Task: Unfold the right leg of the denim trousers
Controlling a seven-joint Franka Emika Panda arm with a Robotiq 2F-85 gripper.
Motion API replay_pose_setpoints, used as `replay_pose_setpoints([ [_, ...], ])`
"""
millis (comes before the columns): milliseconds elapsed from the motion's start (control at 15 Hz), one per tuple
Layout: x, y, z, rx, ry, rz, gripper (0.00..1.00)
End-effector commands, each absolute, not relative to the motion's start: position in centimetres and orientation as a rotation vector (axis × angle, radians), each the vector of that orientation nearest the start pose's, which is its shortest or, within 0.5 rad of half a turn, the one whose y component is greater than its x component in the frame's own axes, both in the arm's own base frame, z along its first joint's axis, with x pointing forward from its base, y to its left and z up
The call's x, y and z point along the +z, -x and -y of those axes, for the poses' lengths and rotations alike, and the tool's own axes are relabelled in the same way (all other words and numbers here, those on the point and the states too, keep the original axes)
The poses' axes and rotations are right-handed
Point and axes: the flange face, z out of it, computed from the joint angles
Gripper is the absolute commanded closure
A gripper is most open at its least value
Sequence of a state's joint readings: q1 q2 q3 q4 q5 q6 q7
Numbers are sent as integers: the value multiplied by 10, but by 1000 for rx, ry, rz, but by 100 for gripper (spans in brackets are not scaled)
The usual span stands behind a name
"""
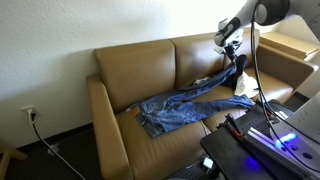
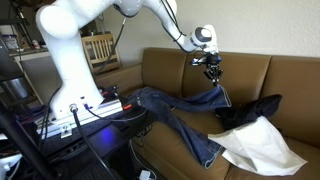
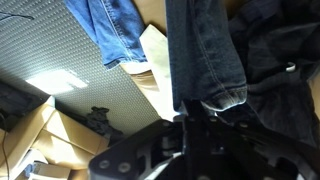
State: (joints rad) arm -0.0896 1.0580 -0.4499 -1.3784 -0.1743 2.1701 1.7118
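Denim jeans (image 2: 172,113) hang by one hem from the closed gripper (image 2: 213,74); draw that leg straight along the couch (image 2: 290,70).

On couch (image 2: 290,75): denim trousers (image 2: 180,118), nr cloth (image 2: 262,148)

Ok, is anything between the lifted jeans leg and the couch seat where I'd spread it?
Yes. The end effector holds the denim trousers leg up; beside it on the seat lie a black bundle and a white cloth, likely in the way of spreading it that way.
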Motion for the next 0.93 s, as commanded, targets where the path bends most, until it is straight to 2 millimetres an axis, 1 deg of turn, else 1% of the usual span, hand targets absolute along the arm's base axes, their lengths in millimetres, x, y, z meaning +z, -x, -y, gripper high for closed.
replay_pose_setpoints([
  [0,107,-635,316,251,-1421,2163,100],
  [67,96,-637,322,286,-1376,2183,100],
  [133,79,-632,331,241,-1306,2205,100],
  [200,67,-627,337,234,-1241,2213,100],
  [333,37,-612,345,152,-1117,2232,100],
  [467,12,-597,359,99,-1012,2225,100],
  [600,-7,-588,366,55,-953,2216,100],
  [667,-17,-589,367,49,-938,2209,100],
  [800,-26,-594,365,54,-919,2197,100],
  [867,-27,-596,366,58,-899,2196,73],
])
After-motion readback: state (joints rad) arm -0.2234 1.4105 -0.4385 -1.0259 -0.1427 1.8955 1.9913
